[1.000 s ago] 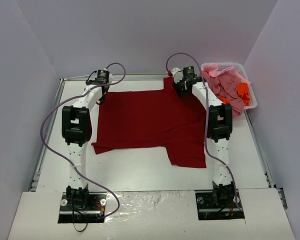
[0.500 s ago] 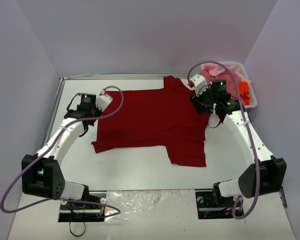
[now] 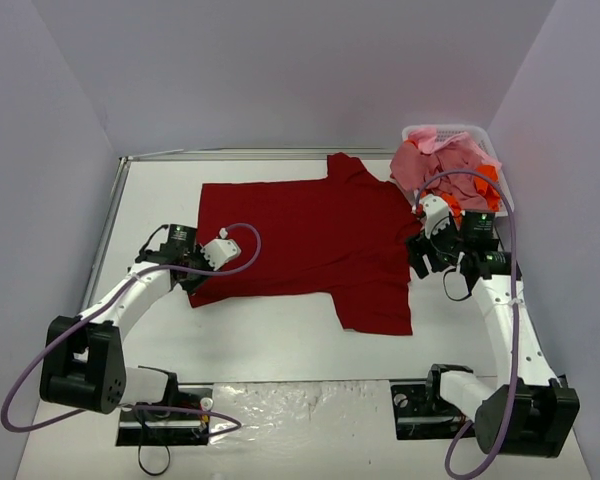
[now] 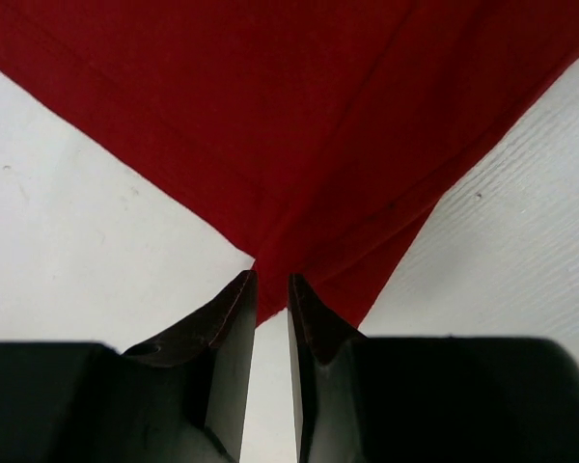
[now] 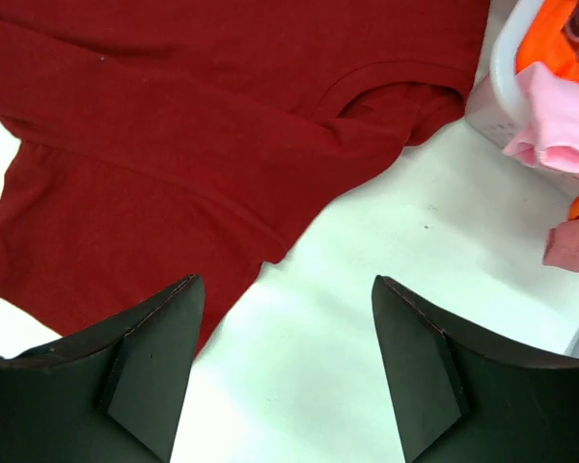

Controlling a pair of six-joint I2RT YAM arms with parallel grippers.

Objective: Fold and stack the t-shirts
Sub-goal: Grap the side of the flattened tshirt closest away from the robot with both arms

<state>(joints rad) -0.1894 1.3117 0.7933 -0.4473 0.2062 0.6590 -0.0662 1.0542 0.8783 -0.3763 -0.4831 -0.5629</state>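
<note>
From overhead the red t-shirt lies spread flat across the middle of the white table, one sleeve pointing to the far edge and the other to the near edge. The white basket of pink and orange clothes sits at the far right corner. That view gives the layout but not the fingers, so over to the wrist cameras. The left gripper is down at the shirt's near-left corner. Its two dark fingers are drawn almost together with only a thin slit between them. The point of the red cloth runs right in between the tips, and the creases fan out from that spot, but it is not nipped on the corner yet. Bare table shows on either side. The right wrist view is a different story. The right gripper has its jaws spread wide with nothing between them but white table. The shirt's edge lies just beside its left finger. The curved neckline sits further ahead, and the basket's rim, with pink and orange fabric spilling over it, is off to the upper right. Overhead, that gripper sits between the shirt's right edge and the basket, beside the cloth rather than on it.
</note>
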